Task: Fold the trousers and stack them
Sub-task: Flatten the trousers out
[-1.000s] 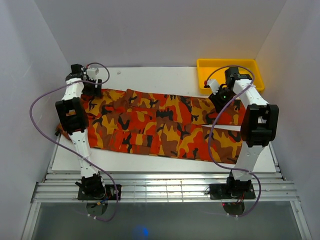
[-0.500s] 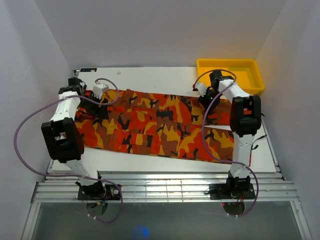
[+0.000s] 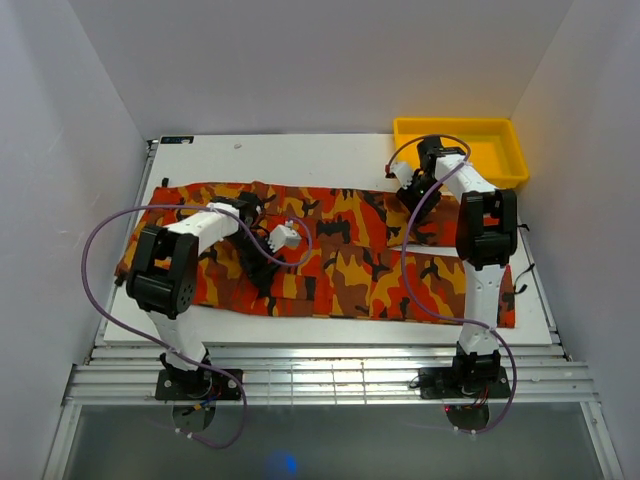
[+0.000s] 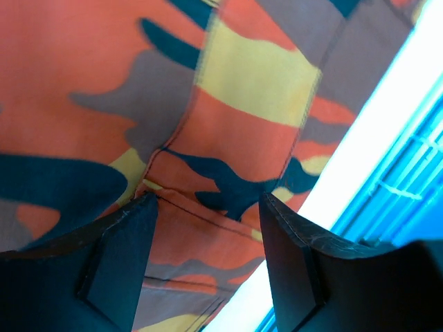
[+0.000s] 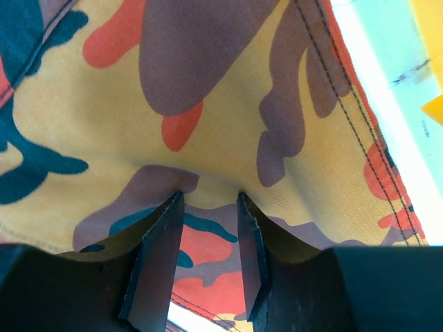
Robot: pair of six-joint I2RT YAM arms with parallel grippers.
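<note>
The camouflage trousers (image 3: 340, 260) lie spread lengthwise across the white table, waist end at the left. My left gripper (image 3: 260, 275) is low over their near-middle part. In the left wrist view its fingers stand wide apart (image 4: 208, 200), tips on the cloth (image 4: 256, 76), close to the near hem. My right gripper (image 3: 408, 192) is at the trousers' far edge towards the right. In the right wrist view it (image 5: 210, 197) is open about halfway, both tips pressed into the cloth (image 5: 208, 90). Flat cloth shows in the gap.
A yellow tray (image 3: 460, 122) stands at the far right corner, just behind the right gripper. Metal rails (image 3: 330, 375) run along the table's near edge. White walls close in on both sides. Purple cables loop off both arms.
The left arm swung from the far-left waist end to the near middle of the trousers, its jaws narrowing. The trousers now lie flatter and reach nearer the front right. The right gripper came down onto the cloth.
</note>
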